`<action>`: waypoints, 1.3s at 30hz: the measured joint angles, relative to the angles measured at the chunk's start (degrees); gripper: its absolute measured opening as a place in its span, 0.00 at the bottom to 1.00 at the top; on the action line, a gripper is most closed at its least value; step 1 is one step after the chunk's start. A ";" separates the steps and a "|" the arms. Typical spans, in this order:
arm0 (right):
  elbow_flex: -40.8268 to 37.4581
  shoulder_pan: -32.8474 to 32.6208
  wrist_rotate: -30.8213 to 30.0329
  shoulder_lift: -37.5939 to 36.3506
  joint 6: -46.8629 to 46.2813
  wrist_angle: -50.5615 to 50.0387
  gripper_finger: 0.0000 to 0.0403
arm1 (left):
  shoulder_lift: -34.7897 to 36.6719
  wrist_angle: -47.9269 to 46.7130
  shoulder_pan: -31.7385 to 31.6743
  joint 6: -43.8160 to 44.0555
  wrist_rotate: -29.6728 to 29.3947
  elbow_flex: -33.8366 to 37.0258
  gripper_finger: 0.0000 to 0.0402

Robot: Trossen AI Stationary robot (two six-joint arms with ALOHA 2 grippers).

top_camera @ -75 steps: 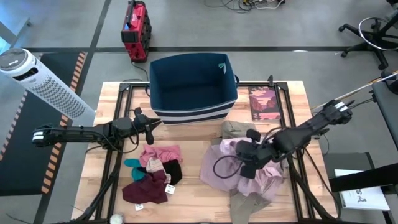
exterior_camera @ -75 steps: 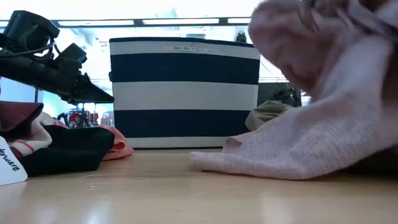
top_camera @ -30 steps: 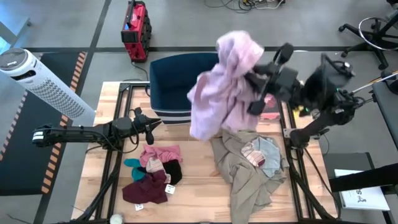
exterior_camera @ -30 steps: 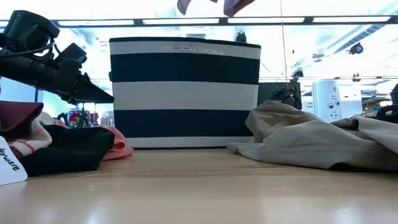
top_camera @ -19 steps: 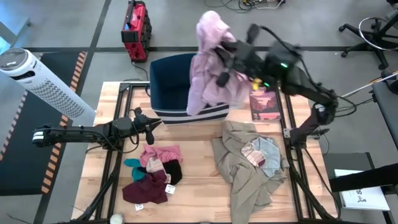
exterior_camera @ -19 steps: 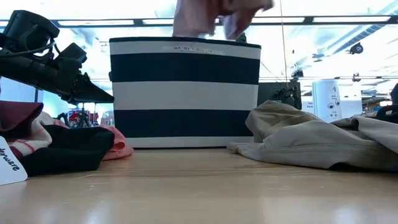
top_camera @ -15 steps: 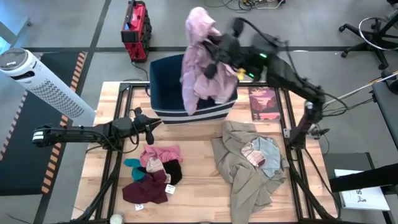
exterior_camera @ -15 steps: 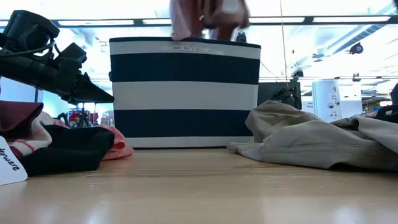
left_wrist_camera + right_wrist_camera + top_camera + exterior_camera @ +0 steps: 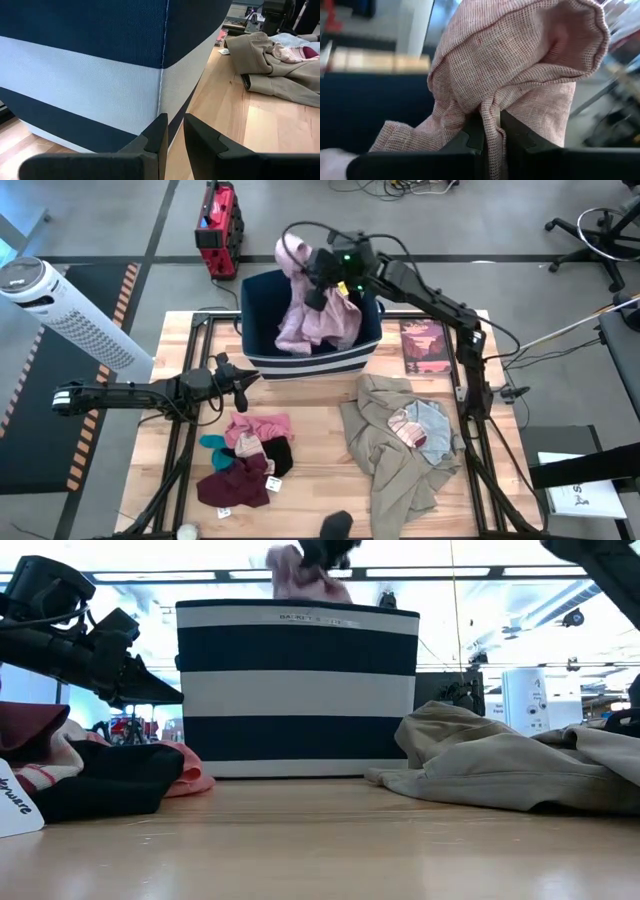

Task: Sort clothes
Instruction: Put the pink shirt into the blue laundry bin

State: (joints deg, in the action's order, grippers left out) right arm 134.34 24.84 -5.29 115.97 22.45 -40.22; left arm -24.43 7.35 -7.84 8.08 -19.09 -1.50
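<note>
Small garments (image 9: 245,455) and khaki trousers (image 9: 395,450) await sorting on the worktop (image 9: 310,435); the left pincer (image 9: 243,372), nearly closed and empty, waits nearby. Beyond, the right pincer (image 9: 318,272) pinches the mauve shirt (image 9: 315,315), lowering it into the striped bin (image 9: 310,355).

A wooden tabletop (image 9: 310,430) carries a navy striped bin (image 9: 262,330) and a reddish book (image 9: 425,346). Khaki trousers (image 9: 385,455) and small garments (image 9: 245,460) lie on it.

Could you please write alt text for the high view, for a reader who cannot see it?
The right gripper holds the mauve-pink shirt over the navy striped bin. Khaki trousers and small garments lie on the wooden table.
</note>
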 joint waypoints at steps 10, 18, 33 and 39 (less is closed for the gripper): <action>0.00 2.60 8.21 7.18 -0.87 -17.81 0.04 | 0.01 -0.08 -0.01 -0.02 0.16 0.00 0.12; 0.02 2.93 10.39 13.62 0.69 -22.41 0.05 | 0.02 1.18 -0.01 -0.04 0.57 0.01 0.12; 0.04 2.00 9.78 12.47 -0.84 -27.18 0.23 | 0.20 8.01 0.03 -2.84 7.19 0.02 0.16; 0.07 0.37 9.69 5.33 -3.37 -27.41 0.40 | 0.97 13.40 0.01 -5.69 13.38 0.00 0.28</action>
State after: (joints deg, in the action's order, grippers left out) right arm 134.41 25.21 4.40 121.30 19.09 -67.63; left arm -23.45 20.76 -7.84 2.38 -5.71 -1.49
